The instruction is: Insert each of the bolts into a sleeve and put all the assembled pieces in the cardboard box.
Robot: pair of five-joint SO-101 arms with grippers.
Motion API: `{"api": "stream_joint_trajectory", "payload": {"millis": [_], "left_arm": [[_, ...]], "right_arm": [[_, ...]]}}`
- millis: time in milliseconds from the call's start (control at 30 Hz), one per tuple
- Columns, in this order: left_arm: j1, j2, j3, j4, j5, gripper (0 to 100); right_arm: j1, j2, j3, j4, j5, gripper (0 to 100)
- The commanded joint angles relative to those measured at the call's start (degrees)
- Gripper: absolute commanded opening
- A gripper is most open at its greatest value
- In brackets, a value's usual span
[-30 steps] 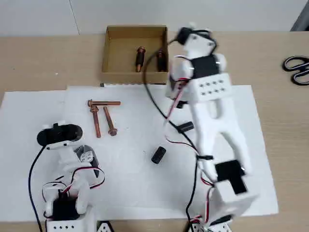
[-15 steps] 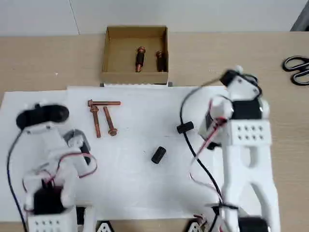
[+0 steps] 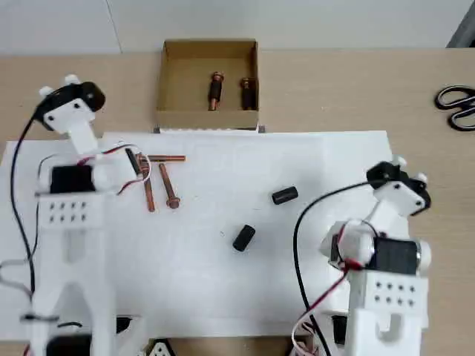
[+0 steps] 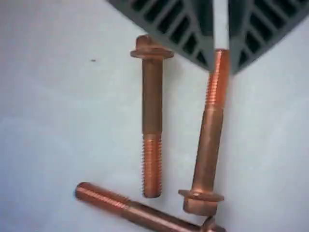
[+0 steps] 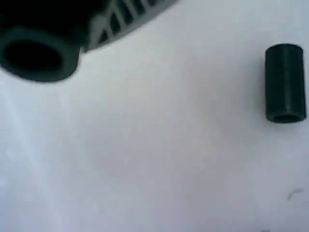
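Three copper bolts lie on the white paper: one crosswise [image 3: 165, 158] and two side by side [image 3: 149, 190] [image 3: 170, 187]. My left gripper [image 3: 136, 162] hangs over them. In the left wrist view it is open [image 4: 221, 29], with the threaded tip of one bolt [image 4: 210, 130] at the gap between its fingers. Two black sleeves [image 3: 285, 196] [image 3: 243, 237] lie loose mid-paper. My right gripper [image 3: 336, 246] is right of them, holding a third sleeve. The cardboard box [image 3: 169, 81] holds two assembled pieces [image 3: 215, 90] [image 3: 247, 93].
Scissors [image 3: 456, 106] lie at the table's far right edge. The white paper sheet [image 3: 208, 282] covers the work area, with bare paper between the arms' bases. Red and black cables [image 3: 304, 245] trail beside the right arm.
My left arm has swung forward from the near left to above the bolts. My right arm has pulled back from the box to the near right.
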Motion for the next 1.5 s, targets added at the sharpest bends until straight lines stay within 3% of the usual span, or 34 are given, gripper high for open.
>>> {"api": "stream_joint_trajectory", "payload": {"millis": [0, 467, 567, 733, 1233, 1467], "left_arm": [[0.4, 6.8, -4.6, 0.0, 3.3, 1], [4.6, 31.2, -19.1, 0.1, 3.8, 1], [4.2, 33.7, -20.6, 0.2, 3.6, 6], [4.2, 34.4, -20.8, 0.8, 3.6, 19], [-1.7, 34.8, -20.9, 1.1, -3.6, 19], [0.1, 34.9, -20.8, 0.4, -3.5, 19]], "right_arm": [[1.5, -5.7, 1.2, -0.8, 0.4, 0.2], [1.5, -8.7, 1.6, -1.5, 0.4, 0.2], [1.5, -8.7, 1.6, -1.5, 0.4, 0.2], [1.5, -8.7, 1.6, -1.6, 0.4, 0.2], [1.5, -8.7, 3.0, -2.2, 0.4, 0.2], [1.5, -9.1, 4.6, -3.7, 0.4, 0.2]]}}
